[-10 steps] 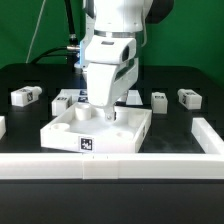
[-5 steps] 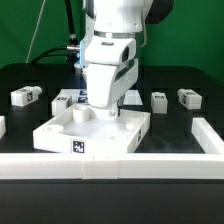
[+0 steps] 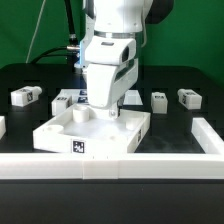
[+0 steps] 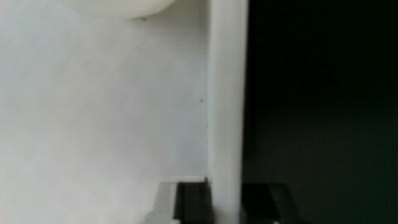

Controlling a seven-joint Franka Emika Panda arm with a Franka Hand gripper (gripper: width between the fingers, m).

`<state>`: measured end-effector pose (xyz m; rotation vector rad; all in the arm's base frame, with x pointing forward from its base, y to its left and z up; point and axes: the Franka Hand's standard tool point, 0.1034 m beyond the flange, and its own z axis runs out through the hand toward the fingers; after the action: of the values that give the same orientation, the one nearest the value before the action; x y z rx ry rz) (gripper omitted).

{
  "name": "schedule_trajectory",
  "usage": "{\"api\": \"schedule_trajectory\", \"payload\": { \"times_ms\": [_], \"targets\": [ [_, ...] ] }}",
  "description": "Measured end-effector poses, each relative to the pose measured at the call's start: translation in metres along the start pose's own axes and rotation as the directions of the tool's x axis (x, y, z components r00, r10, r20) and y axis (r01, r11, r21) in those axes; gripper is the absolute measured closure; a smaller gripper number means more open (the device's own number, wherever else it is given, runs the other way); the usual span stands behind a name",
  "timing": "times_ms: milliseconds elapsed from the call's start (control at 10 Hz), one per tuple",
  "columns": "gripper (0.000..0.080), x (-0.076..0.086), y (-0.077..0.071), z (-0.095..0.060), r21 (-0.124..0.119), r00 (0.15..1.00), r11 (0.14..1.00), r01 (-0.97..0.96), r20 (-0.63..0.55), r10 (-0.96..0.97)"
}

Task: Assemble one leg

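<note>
Since a second ago the panel (image 3: 125, 127) has slid toward the lower left of the exterior view, and the tag (image 3: 78, 147) on its front wall now sits lower and further left. Over the last half second nothing has shifted.

I stand over the middle of the frame with my gripper (image 3: 101, 108) lowered onto the panel's rear part. In the wrist view my dark fingers (image 4: 192, 205) lie on either side of the panel's raised rim (image 4: 228, 100). The rim fills the gap between them, so my jaws are pinching that rim.

The leg (image 3: 26, 96) lies on the dark surface (image 3: 175, 122) at the left edge of the frame, well apart from me. A second block (image 3: 65, 100) lies just behind the panel's left corner. A third block (image 3: 159, 99) and a fourth block (image 3: 187, 97) lie near each other at the right.
</note>
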<state>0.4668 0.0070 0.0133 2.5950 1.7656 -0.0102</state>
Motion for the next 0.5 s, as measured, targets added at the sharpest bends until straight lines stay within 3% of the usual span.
{"api": "schedule_trajectory", "payload": {
  "times_ms": [300, 500],
  "targets": [
    [0.0741, 0.003, 0.001, 0.0, 0.006, 0.998, 0.998, 0.067, 0.008, -0.067],
    [0.0741, 0.015, 0.005, -0.001, 0.011, 0.986, 0.986, 0.165, 0.018, -0.165]
  ]
}}
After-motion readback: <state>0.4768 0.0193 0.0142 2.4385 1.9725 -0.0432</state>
